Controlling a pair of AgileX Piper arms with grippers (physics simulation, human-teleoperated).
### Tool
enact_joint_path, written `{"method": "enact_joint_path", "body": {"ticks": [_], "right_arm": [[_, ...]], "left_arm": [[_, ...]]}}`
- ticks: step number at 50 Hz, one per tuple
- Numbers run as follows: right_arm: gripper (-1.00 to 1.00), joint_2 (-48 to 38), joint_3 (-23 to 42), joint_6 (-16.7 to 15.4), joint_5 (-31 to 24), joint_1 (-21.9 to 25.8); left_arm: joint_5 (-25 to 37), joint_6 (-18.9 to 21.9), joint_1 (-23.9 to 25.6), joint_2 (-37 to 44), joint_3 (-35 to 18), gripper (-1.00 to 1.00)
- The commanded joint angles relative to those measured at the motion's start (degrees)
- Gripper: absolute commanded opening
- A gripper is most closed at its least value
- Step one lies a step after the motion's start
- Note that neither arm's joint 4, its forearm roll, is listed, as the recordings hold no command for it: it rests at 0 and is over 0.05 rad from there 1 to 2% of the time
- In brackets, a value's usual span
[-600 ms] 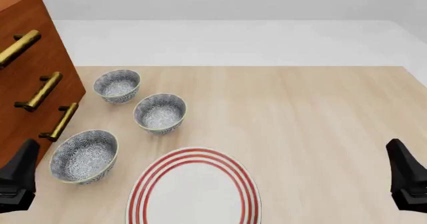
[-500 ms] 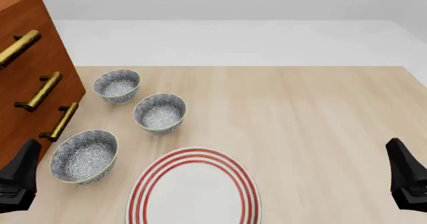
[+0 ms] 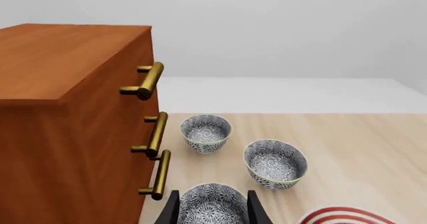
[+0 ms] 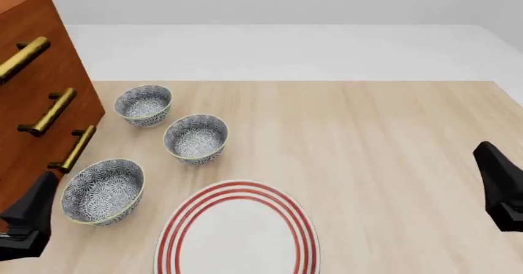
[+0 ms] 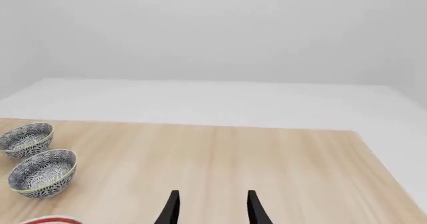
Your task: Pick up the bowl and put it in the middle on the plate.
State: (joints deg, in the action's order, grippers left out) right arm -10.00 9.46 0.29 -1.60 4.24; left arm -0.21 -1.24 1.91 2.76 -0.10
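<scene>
Bowl (image 4: 103, 190) empty, beside bare plate (image 4: 235, 231)

Bright, even, seemingly shadowless, sharp render.

The bowl (image 4: 102, 190), blue-grey floral with a thin yellowish rim, sits upright at about ten o'clock of the plate (image 4: 235, 231), a white red-ringed round lying flat nearby.

We're in a bare simulated tabletop scene, not a real room: light wood table (image 4: 384, 151), plain white-grey backdrop across the frame's top, wooden drawer cabinet (image 4: 33, 102) with brass handles (image 4: 51, 111) at upper left
</scene>
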Motion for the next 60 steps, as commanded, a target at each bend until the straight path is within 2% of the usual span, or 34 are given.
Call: {"method": "enact_joint_path", "body": {"ticks": [1,4,10,11,14,17,28,39,42,45,51,53,57,60], "right_arm": [[1.00,-8.3,5.7,-0.8,0.2,6.9],[1.00,-11.7,7.2,-2.1,1.1,9.4],[1.00,-18.2,11.9,-1.9,2.0,12.7],[1.00,-18.8,12.7,-0.4,2.1,13.9],[1.00,-21.5,15.0,1.0,2.1,15.1],[1.00,-23.3,15.7,-0.9,3.1,16.0],[1.00,-35.7,20.0,-3.2,7.3,22.5],[1.00,-46.1,24.8,-2.8,10.8,25.4],[1.00,-49.5,27.1,-1.2,10.5,26.4],[1.00,-52.5,28.6,-2.1,11.0,27.2],[1.00,-56.2,30.1,-1.3,12.4,28.0],[1.00,-57.7,30.5,0.3,12.9,28.3],[1.00,-61.3,31.4,1.2,13.8,28.6],[1.00,-63.6,31.9,0.5,14.5,29.0]], "left_arm": [[-0.6,-0.1,1.7,1.4,0.1,1.00],[-0.5,-0.4,1.8,1.5,0.1,1.00],[-0.9,-0.4,1.7,2.4,0.1,1.00],[-1.0,-0.5,1.7,2.6,0.1,1.00],[-0.7,-0.4,1.8,2.3,0.1,1.00],[-0.6,-0.5,1.8,2.1,0.1,1.00],[-1.0,-0.6,1.6,2.9,0.1,1.00],[-1.0,-0.7,1.4,3.1,0.1,1.00],[-1.2,-0.8,1.5,3.4,0.1,1.00],[-0.9,-0.7,1.6,3.2,0.1,1.00],[-1.0,-0.8,1.7,3.2,0.1,1.00],[-0.8,-0.8,1.7,3.0,0.1,1.00],[-0.8,-0.8,1.7,2.9,0.1,1.00],[-0.8,-0.8,1.7,3.1,0.1,1.00]]}}
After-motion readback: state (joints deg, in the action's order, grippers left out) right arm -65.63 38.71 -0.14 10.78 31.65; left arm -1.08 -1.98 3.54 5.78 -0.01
